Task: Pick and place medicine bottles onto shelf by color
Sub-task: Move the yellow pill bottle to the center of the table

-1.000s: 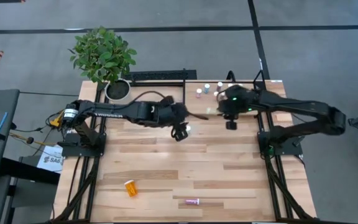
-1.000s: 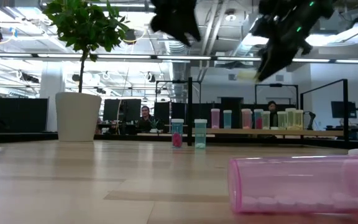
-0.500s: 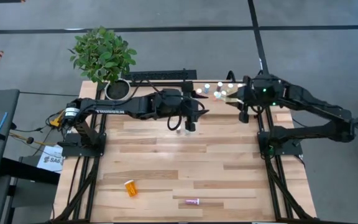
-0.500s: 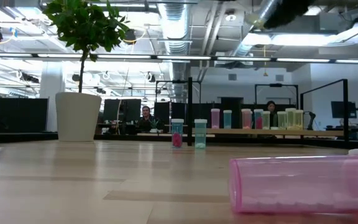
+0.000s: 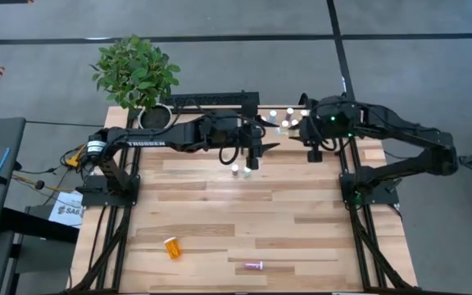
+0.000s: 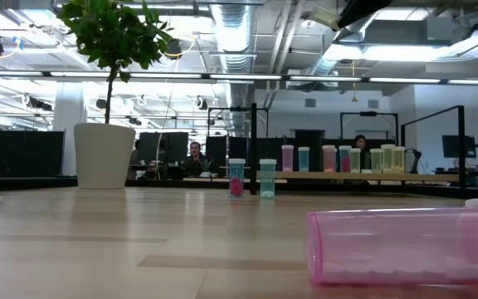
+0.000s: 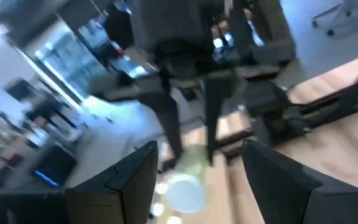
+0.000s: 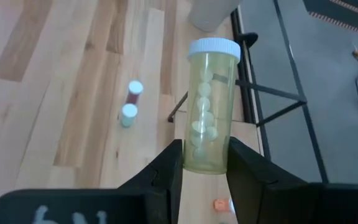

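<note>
Overhead: right gripper (image 5: 310,152) at 1 o'clock of table, just beside black-framed light-wood shelf (image 5: 220,99).

Right wrist: fingers clamped on pale-yellow white-capped medicine bottle (image 8: 209,106); pass tilted bottle to left gripper, set beside yellow ones.

Left wrist: left gripper (image 7: 194,171) fingers apart, empty, facing right gripper's blurred white-capped bottle (image 7: 185,191).

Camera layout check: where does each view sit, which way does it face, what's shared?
High: overhead, straight down; both arms, shelf.
Low: table level, across into the room; pink bottle lying close by.
Left wrist: past the left gripper, jaws open.
Right wrist: right gripper shut on yellow bottle.
Shared: high and right wrist show two standing bottles.
</note>
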You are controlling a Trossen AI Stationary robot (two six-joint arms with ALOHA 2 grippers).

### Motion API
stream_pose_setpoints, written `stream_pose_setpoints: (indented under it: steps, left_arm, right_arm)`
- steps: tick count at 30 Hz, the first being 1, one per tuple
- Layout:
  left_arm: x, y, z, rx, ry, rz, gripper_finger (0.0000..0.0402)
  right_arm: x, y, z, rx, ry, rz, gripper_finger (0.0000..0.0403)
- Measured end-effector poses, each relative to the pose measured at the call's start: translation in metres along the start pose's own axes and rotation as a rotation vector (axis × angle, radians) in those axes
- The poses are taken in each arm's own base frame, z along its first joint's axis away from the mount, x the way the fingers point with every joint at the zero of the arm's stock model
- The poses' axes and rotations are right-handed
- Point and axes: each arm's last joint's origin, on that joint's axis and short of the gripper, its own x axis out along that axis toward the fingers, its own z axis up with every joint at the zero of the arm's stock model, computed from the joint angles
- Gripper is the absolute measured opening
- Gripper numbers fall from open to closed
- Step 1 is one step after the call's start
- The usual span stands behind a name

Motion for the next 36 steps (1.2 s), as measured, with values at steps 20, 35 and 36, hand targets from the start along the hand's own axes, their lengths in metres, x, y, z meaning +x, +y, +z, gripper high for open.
stream_pose_setpoints:
  steps: [20, 35, 36]
  left_arm:
    - [0.001, -0.002, -0.007, -0.115, 0.087, 0.02, 0.0222]
    - [0.001, -0.003, -0.006, -0.116, 0.075, 0.022, 0.0171]
    - [0.001, -0.003, -0.006, -0.116, 0.075, 0.02, 0.0159]
  right_arm:
    - [-0.006, 0.012, 0.025, -0.115, -0.063, 0.042, 0.0118]
    - [-0.006, 0.012, 0.026, -0.107, -0.065, 0.042, 0.0118]
    - [-0.006, 0.012, 0.026, -0.107, -0.064, 0.04, 0.0118]
